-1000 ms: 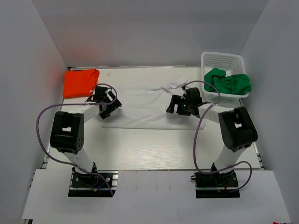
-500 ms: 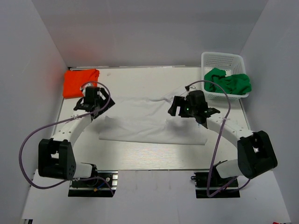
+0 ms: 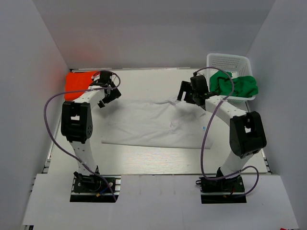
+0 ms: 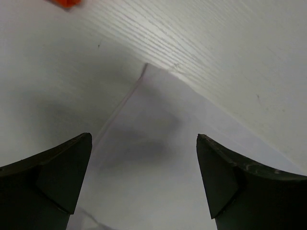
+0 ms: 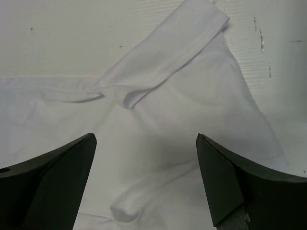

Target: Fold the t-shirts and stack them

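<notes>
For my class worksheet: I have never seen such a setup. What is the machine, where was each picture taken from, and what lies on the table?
Two robot arms are bolted at the near edge of a table. The overhead picture looks down from behind them; the other two come from a camera on each wrist, showing the left pincer and the right pincer, both open, holding nothing. A white t-shirt lies spread beneath them, an orange t-shirt sits folded far left, and a green t-shirt lies in a white basket far right.
</notes>
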You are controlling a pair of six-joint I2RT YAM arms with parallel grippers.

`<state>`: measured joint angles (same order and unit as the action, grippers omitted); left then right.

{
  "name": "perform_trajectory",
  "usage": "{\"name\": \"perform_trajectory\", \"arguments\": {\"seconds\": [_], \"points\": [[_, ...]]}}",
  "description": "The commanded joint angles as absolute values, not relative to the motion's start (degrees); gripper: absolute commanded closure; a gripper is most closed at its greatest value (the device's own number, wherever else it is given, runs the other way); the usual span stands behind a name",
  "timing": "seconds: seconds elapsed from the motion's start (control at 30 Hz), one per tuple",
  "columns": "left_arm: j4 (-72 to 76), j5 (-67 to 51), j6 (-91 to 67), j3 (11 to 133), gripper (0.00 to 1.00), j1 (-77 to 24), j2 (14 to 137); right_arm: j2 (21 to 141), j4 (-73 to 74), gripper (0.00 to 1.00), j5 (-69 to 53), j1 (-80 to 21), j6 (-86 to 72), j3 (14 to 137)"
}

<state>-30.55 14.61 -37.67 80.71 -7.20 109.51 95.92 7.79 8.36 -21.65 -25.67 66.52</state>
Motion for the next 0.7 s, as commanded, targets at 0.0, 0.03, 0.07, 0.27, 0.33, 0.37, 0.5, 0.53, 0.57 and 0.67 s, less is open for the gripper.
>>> {"name": "perform_trajectory", "arguments": {"seconds": [0.0,0.03,0.07,0.27,0.33,0.37,0.5,0.53,0.57,0.67], "points": [[-33.6,17.1,-37.1,86.7,0.00,-7.0,113.9,99.8,9.6,0.10,9.6,-20.2,-26.5,71.8],[-34.1,17.1,-37.8,87.9,0.00,-7.0,115.5,100.4,9.8,0.10,8.9,-20.0,-26.5,72.5],[-34.6,17.6,-38.4,89.7,0.02,-7.0,116.8,101.0,9.5,0.10,8.5,-20.0,-26.2,72.9],[-34.6,16.9,-38.9,93.7,0.12,-6.5,122.5,107.4,9.5,0.10,10.2,-19.0,-26.0,76.5],[-34.6,16.9,-38.9,94.5,0.19,-6.5,122.5,109.8,9.6,0.10,10.6,-18.6,-26.5,78.6],[-34.6,16.9,-38.9,94.5,0.29,-6.5,123.1,110.6,9.6,0.10,10.1,-18.4,-26.5,79.1],[-34.1,14.7,-38.9,92.6,0.66,-6.5,123.7,114.0,7.3,0.10,10.4,-18.3,-27.9,82.5],[-34.1,14.2,-38.9,91.9,0.72,-6.5,123.7,116.1,6.8,0.10,10.7,-18.2,-28.1,84.1],[-34.6,14.2,-38.9,91.8,0.81,-6.5,123.7,116.7,7.1,0.10,11.0,-18.1,-28.6,85.9],[-33.3,13.6,-38.9,89.0,1.00,-6.5,123.1,120.1,7.3,0.10,11.9,-18.0,-29.7,88.8]]}}
